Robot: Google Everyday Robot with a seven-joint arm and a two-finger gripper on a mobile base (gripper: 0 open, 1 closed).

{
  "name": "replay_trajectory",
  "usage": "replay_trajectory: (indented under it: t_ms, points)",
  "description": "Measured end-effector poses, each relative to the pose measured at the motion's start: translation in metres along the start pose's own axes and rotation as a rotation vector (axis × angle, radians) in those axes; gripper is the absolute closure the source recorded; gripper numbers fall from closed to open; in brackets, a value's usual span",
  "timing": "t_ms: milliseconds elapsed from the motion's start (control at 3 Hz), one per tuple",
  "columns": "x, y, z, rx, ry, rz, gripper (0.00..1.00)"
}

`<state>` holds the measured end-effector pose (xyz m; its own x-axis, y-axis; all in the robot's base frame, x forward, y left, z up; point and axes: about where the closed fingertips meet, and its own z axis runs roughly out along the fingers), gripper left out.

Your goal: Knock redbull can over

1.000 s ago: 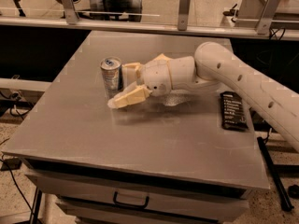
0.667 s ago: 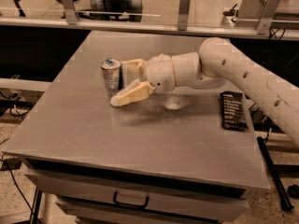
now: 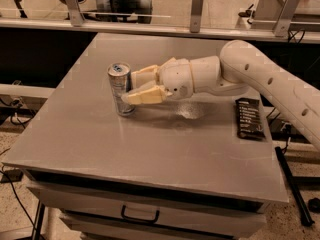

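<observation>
The redbull can [image 3: 120, 90], slim and silver-blue with a shiny top, stands upright on the grey table [image 3: 150, 149], left of the middle. My gripper [image 3: 131, 86] comes in from the right on the white arm [image 3: 260, 79]. It is open, with its pale fingers [image 3: 145, 96] spread apart. The lower fingertip is at the can's right side, about mid-height, and the upper finger is just right of the can's top. Nothing is held.
A flat black snack-bar wrapper [image 3: 249, 117] lies near the table's right edge. A drawer with a handle [image 3: 140, 216] is below the front edge. A metal rail with posts [image 3: 196, 9] runs behind the table.
My gripper has risen and shifted slightly; its lower fingertip went from low near the table in front of the can to the can's side. The can stays upright in place.
</observation>
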<state>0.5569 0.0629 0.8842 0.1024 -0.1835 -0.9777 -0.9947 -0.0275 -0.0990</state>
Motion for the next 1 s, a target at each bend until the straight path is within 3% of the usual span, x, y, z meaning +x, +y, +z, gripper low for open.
replay_trajectory:
  t_ms: [667,1000]
  points:
    - [0.0012,-0.0031,0.007,-0.014,-0.01,0.02,0.69]
    - [-0.0025,-0.0046,0.0075,-0.014,-0.016,0.027,0.81]
